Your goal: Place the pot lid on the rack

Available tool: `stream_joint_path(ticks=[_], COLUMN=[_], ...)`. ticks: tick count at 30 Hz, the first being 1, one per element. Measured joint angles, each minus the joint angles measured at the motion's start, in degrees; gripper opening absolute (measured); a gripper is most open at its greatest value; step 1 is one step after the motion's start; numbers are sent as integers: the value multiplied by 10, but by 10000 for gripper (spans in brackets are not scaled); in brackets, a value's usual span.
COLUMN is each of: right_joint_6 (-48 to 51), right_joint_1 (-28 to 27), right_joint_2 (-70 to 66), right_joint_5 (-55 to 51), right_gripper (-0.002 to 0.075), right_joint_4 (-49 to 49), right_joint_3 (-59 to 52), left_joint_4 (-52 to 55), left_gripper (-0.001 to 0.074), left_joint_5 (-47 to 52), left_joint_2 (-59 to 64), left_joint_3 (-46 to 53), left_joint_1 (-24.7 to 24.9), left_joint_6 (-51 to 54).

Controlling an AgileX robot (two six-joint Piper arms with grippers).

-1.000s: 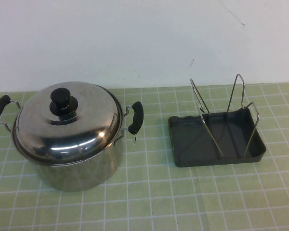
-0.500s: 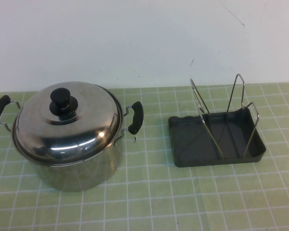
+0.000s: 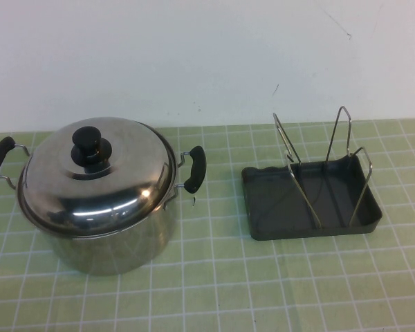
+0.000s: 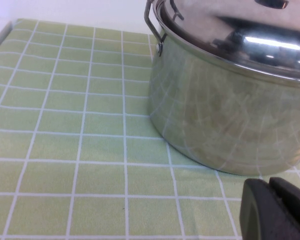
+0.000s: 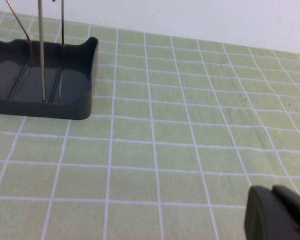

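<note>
On the tabletop, left to right:
Tabletop (image 3: 221, 277): green cloth with a white grid, running back to a plain white wall.
Pot (image 3: 117, 242): deep steel pot standing upright on the left side, with a black handle on each side; its reflective wall fills much of the left wrist view.
Lid (image 3: 97, 176): domed and shiny, seated on the pot and covering its mouth, black knob (image 3: 90, 146) at its centre pointing up. Nothing touches it.
Rack (image 3: 311, 200): dark grey tray on the right side, well apart from the pot, with bare cloth between them. Thin silver wire loops (image 3: 342, 135) rise upright from it. No item stands in the tray. In the right wrist view one corner of the tray and a few wires show at the far edge.
Left pincer (image 4: 277, 210): out of the high view; only its dark tip shows in the left wrist view, low over the cloth and near the pot's base, not touching it. Fingers pressed together, holding nothing.
Right pincer (image 5: 280, 215): out of the high view; its dark tip shows in the right wrist view over bare cloth, well apart from the rack. Fingers closed together, holding nothing.
</note>
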State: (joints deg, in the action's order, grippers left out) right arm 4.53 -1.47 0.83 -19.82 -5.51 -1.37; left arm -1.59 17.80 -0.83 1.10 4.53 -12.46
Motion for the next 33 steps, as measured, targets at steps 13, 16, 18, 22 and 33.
stream_joint_path(ticks=[13,16,18,22,33], right_joint_6=[0,0,0,0,0], right_joint_1=[0,0,0,0,0], right_joint_2=[0,0,0,0,0], right_joint_5=[0,0,0,0,181], right_gripper=[-1,-1,-1,-1,-1], right_joint_4=[-1,-1,-1,-1,-7], right_joint_3=[0,0,0,0,-3], left_joint_4=[0,0,0,0,83], left_gripper=[-3,-3,-3,-3,-3], left_joint_5=[0,0,0,0,-154], left_joint_2=[0,0,0,0,0], left_joint_3=[0,0,0,0,1], left_joint_1=[0,0,0,0,0], left_joint_6=[0,0,0,0,2])
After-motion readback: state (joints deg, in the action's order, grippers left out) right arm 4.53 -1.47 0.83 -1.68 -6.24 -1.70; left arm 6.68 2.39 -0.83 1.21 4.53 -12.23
